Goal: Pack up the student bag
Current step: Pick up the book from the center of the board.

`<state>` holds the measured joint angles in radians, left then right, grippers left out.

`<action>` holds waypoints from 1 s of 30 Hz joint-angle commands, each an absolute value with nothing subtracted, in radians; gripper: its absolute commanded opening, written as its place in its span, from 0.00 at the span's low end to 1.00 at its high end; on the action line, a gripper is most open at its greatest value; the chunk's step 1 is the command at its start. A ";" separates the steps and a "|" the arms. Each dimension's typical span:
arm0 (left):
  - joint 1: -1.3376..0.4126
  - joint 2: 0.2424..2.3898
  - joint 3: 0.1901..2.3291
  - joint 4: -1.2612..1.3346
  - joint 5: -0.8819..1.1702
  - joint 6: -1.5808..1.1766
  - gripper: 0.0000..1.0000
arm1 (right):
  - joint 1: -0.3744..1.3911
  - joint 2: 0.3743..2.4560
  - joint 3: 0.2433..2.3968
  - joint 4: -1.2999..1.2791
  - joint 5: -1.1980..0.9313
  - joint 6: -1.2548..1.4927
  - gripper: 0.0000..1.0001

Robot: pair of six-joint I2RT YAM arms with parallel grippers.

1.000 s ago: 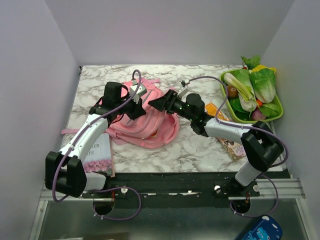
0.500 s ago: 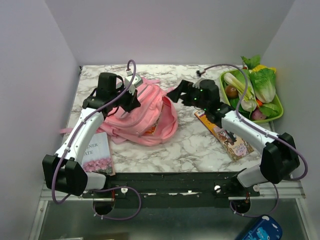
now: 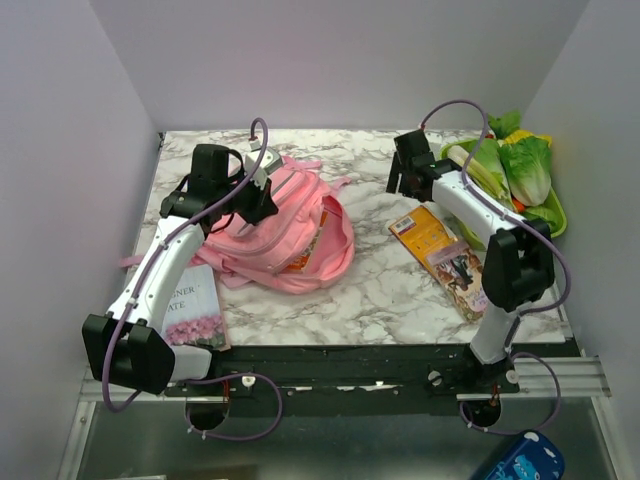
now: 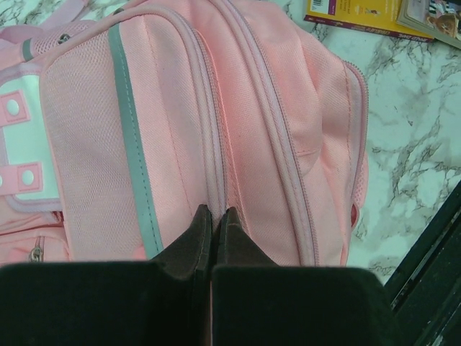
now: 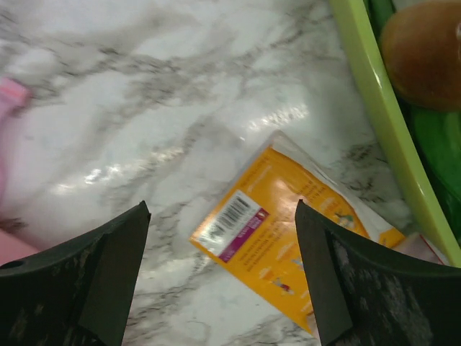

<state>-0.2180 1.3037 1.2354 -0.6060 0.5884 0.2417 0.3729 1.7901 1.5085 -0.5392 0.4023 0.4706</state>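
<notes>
The student bag (image 3: 285, 235), pink with grey-green trim, lies left of the table's middle. Something orange (image 3: 305, 252) shows in its open side. My left gripper (image 3: 262, 197) rests on the bag's upper part. In the left wrist view the student bag (image 4: 274, 130) fills the frame, and my left gripper (image 4: 214, 213) is shut with its tips pinched on the zip seam. My right gripper (image 3: 400, 183) hangs open to the right of the bag, holding nothing. In the right wrist view my right gripper (image 5: 221, 206) spans the near corner of an orange booklet (image 5: 288, 245).
The orange booklet (image 3: 425, 228) and a printed book (image 3: 462, 280) lie right of centre. A green tray (image 3: 555, 228) of vegetables (image 3: 510, 175) stands at the back right; its rim (image 5: 367, 94) is near my right gripper. A flowered book (image 3: 195, 305) lies front left.
My right gripper pulled away from the bag and swung right and back to above the orange booklet. My left gripper shut on the bag and drew its upper part towards the back.
</notes>
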 commanded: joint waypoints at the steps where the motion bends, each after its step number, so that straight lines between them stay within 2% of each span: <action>1: -0.212 1.236 1.282 -0.537 0.658 0.250 0.00 | 0.365 1.882 1.511 -0.742 0.583 0.451 0.89; 11: -0.209 1.238 1.278 -0.548 0.657 0.267 0.00 | 0.259 1.959 1.505 -0.704 0.499 0.413 0.95; 18: -0.206 1.250 1.293 -0.540 0.652 0.258 0.00 | 0.209 1.985 1.519 -0.687 0.330 0.370 1.00; 23: -0.203 1.252 1.304 -0.535 0.652 0.244 0.00 | 0.207 2.019 1.542 -0.709 0.258 0.377 1.00; 30: -0.199 1.233 1.310 -0.548 0.637 0.236 0.00 | 0.206 2.020 1.500 -0.704 0.024 0.432 1.00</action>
<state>-0.2104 1.2919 1.2362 -0.6304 0.5945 0.2478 0.2073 2.0090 1.5169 -0.6975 0.2070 0.3969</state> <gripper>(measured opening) 0.024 0.998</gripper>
